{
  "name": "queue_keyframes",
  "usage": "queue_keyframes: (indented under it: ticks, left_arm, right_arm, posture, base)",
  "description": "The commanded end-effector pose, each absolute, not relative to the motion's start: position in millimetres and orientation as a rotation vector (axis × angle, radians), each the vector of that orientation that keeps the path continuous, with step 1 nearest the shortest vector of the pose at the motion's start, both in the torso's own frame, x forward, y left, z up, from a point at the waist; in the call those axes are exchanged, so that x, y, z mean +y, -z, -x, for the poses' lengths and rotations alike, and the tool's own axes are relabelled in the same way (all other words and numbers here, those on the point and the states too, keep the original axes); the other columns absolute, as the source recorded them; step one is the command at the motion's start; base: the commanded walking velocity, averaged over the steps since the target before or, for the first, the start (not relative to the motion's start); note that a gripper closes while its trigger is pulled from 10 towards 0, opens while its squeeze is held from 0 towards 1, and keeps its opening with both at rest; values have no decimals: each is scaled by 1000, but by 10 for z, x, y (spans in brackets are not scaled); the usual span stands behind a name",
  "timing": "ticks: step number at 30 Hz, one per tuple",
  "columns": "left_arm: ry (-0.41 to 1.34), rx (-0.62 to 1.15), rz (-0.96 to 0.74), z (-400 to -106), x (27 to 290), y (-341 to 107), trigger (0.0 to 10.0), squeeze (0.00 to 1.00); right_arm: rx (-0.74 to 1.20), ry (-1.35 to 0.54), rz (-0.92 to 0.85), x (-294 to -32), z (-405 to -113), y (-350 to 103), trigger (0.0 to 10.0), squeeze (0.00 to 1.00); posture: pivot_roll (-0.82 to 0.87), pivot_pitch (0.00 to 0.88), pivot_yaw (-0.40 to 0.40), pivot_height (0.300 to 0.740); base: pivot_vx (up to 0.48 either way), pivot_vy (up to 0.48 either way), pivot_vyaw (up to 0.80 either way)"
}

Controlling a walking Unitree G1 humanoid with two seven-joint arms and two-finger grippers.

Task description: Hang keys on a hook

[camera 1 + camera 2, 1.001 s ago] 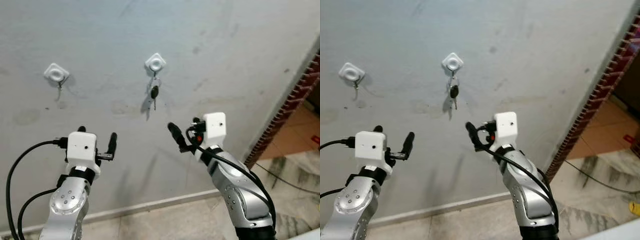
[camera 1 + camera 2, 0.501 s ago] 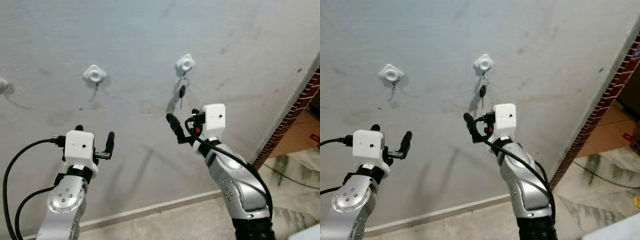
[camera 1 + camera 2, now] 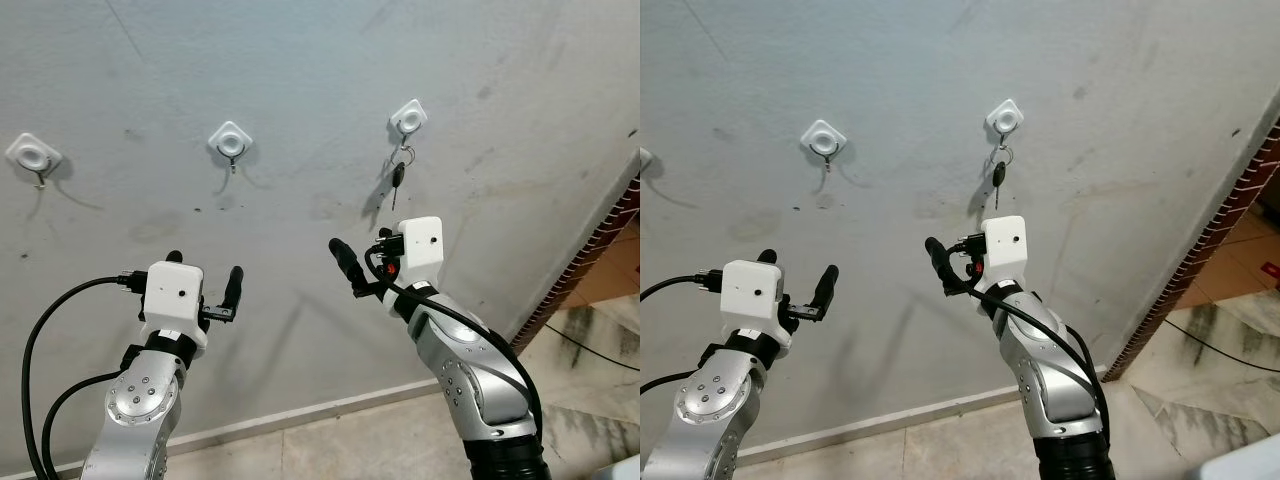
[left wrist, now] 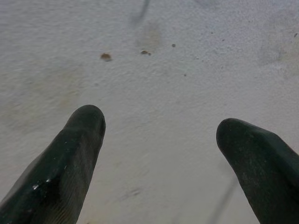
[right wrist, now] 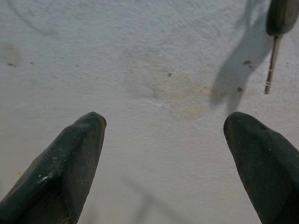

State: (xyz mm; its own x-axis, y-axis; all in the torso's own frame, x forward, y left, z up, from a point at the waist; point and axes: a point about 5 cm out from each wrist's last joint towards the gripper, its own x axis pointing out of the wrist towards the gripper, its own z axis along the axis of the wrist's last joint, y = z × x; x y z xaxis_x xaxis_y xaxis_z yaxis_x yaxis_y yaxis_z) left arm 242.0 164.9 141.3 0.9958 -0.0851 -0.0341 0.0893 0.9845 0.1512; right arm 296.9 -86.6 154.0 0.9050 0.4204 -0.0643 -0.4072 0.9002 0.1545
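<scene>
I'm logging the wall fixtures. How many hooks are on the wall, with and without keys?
Hooks with keys: 1, the right hook holding the key
Bare hooks: 2, the middle hook and the left hook
Total hooks: 3

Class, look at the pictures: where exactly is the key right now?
The key hangs from the rightmost hook on the grey wall, seen in both eye views, just above the right gripper.

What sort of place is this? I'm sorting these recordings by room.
Probably a home entryway or passage: a bare grey plastered wall carries white stick-on wall hooks, one holding a black-headed key, and a red brick edge opens onto a tiled floor.
</scene>
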Motion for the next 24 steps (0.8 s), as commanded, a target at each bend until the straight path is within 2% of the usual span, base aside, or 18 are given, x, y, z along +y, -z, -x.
queue_keyframes:
  ticks: [1,24]
  left_arm:
    - [89,20,-163,-2444,1642,-1441,10000,0]
    - [107,20,-168,-2470,1614,-1442,10000,0]
  right_arm:
    - [82,-435,-153,-859,-2984,-1588,10000,0]
    - [69,-468,-126,-822,-2989,-1605,10000,0]
  posture:
    - [64,0,23,740]
    - [62,0,25,740]
  base:
    - [-255,0,0]
    - [-271,0,0]
